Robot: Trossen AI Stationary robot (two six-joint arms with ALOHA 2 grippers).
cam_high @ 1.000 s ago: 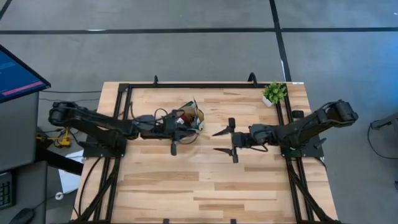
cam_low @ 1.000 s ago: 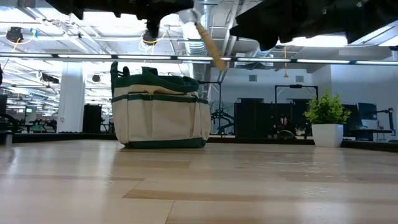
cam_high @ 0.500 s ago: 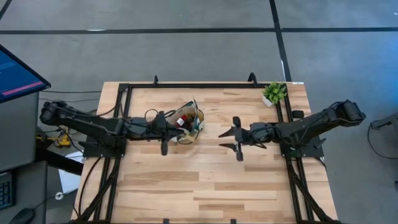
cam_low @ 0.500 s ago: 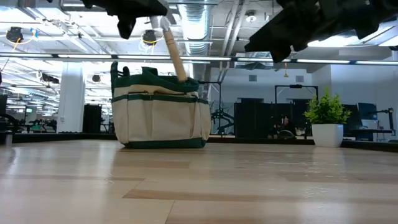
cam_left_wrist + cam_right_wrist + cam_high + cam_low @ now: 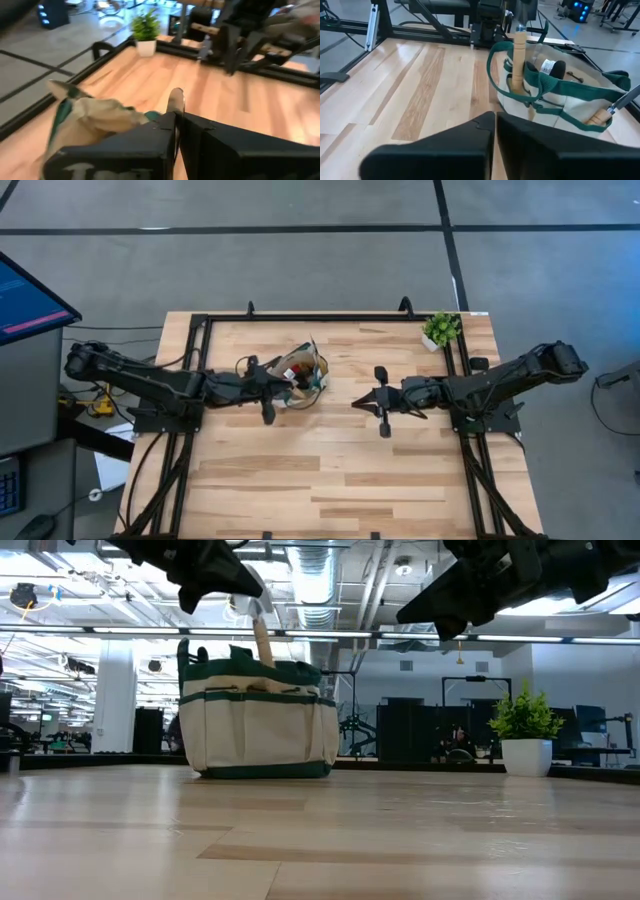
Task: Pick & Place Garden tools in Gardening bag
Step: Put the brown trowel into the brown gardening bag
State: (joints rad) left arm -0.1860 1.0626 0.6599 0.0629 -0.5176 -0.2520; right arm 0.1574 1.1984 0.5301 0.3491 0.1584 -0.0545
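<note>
On the far half of the wooden table (image 5: 330,470) we see the gardening bag (image 5: 258,718), a cream tote with dark green trim, standing upright left of centre; we see its open mouth from above, with tools inside it. Above the bag's left edge hangs the left gripper (image 5: 268,391); its fingers (image 5: 210,145) look pressed nearly together in its own wrist view, and a silver blade (image 5: 175,100) shows just past their tips, though we cannot tell for certain whether they grip it. From the level view we see a wood-handled tool (image 5: 263,640) rising nearly upright out of the bag's top, its upper end right under the dark gripper; the right wrist view shows the same pale handle standing inside the bag between the green loop handles (image 5: 520,80), with another wooden handle (image 5: 598,118) and a metal shaft leaning at the bag's other end.

To the right of the bag, well apart from it, we find the right gripper (image 5: 381,402) hovering over bare table at mid-depth, pointed toward the bag; its fingers (image 5: 470,145) lie close side by side with only a thin gap, and we see nothing between them.

At the far right corner stands a small potted plant (image 5: 441,330) in a white pot, near the black frame rail (image 5: 330,318) that runs around the table.
</note>
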